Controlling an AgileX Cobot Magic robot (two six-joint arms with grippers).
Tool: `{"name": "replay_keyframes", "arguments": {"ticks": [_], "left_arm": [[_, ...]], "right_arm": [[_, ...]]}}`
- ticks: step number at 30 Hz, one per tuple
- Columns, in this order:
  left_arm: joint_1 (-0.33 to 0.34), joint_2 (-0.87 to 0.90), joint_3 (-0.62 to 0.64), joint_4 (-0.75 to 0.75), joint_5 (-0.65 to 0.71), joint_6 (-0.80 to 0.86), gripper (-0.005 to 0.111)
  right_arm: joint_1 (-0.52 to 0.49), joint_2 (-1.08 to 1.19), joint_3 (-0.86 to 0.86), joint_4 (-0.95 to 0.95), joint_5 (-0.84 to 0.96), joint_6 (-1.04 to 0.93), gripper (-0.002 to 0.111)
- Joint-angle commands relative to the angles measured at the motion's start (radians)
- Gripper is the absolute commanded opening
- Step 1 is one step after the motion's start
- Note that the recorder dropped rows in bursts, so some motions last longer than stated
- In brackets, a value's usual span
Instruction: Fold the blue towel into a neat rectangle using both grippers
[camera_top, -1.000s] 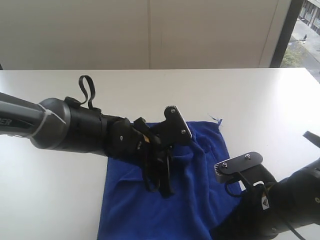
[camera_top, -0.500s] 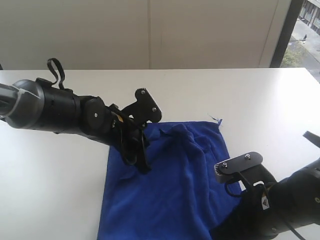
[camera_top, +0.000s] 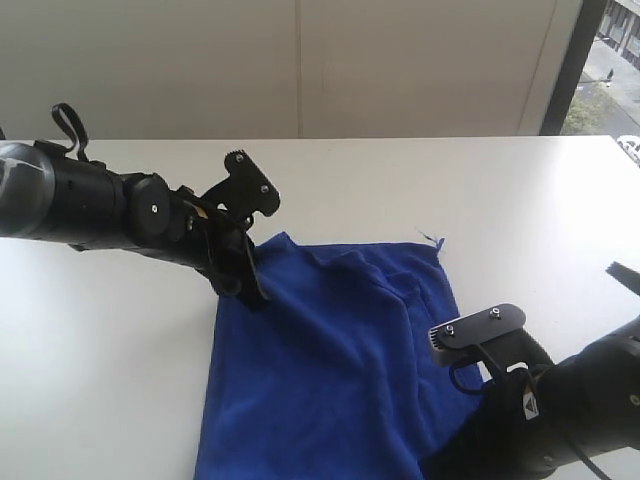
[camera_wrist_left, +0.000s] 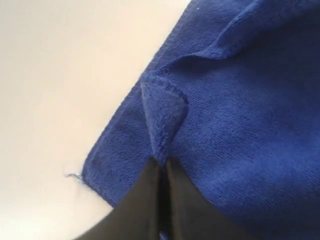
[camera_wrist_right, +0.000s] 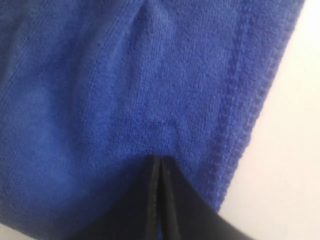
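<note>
The blue towel (camera_top: 340, 350) lies rumpled on the white table (camera_top: 520, 200), between the 2 grippers. The left gripper (camera_wrist_left: 161, 167) has its jaws closed on a small fold at the towel's corner, upper left in the exterior view, with bare table just beside it. The right gripper (camera_wrist_right: 159, 165) has its jaws pressed together over the towel's lower-right part, just inside the stitched edge. Whether it pinches cloth cannot be told.

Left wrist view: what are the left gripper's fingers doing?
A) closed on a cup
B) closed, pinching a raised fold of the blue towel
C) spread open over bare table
B: the fingers of the left gripper meet, with a small ridge of the blue towel caught at their tips.
</note>
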Motion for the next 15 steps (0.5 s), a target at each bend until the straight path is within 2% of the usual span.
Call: {"name": "replay_keyframes", "arguments": {"ticks": [1, 15], "left_arm": [[0.026, -0.011, -0.005, -0.004, -0.014, 0.003, 0.0], [0.049, 0.017, -0.005, -0.004, -0.055, 0.004, 0.0]], "right_arm": [[0.001, 0.003, 0.004, 0.003, 0.027, -0.005, 0.0], [0.001, -0.095, 0.002, 0.001, -0.015, -0.038, 0.0]]}}
